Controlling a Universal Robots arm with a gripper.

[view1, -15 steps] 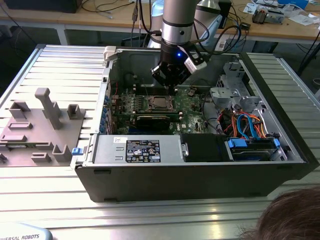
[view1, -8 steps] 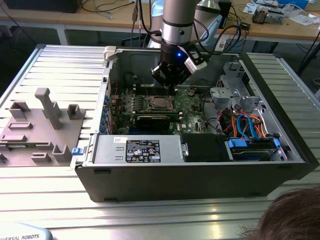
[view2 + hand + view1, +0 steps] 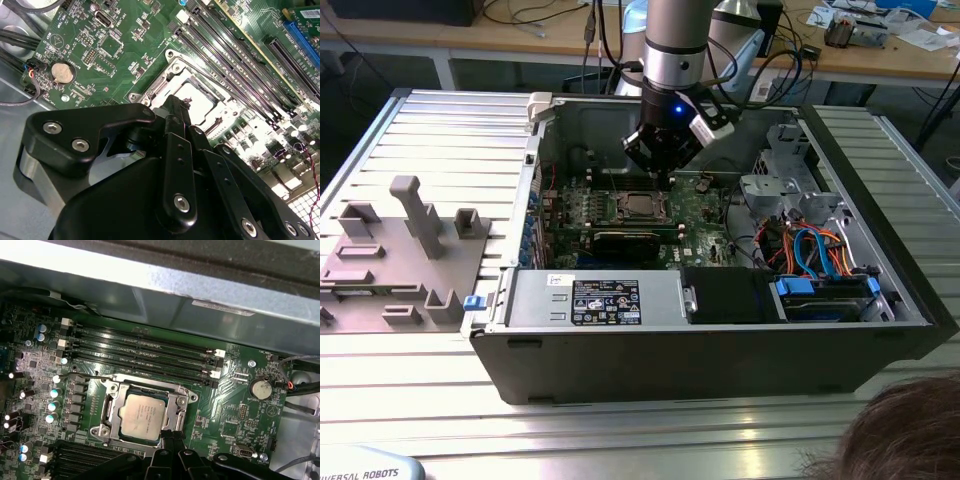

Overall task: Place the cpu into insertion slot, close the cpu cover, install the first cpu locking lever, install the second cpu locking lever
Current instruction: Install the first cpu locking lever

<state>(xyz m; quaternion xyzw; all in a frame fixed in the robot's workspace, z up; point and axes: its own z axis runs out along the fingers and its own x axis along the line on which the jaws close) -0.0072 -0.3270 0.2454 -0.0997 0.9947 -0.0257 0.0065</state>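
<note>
Fingers (image 3: 181, 104) were pinched together, holding nothing, their tips at the edge of the cpu cover (image 3: 176, 405) I saw lying closed over the seated cpu (image 3: 143, 415).

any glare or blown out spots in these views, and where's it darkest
In the second wrist view, glare whitens the cpu and the board's corner, while the claw is near-black. In the first wrist view, light is even and the cpu reads clearly. In the exterior view, the claw is among the darkest spots.
</note>
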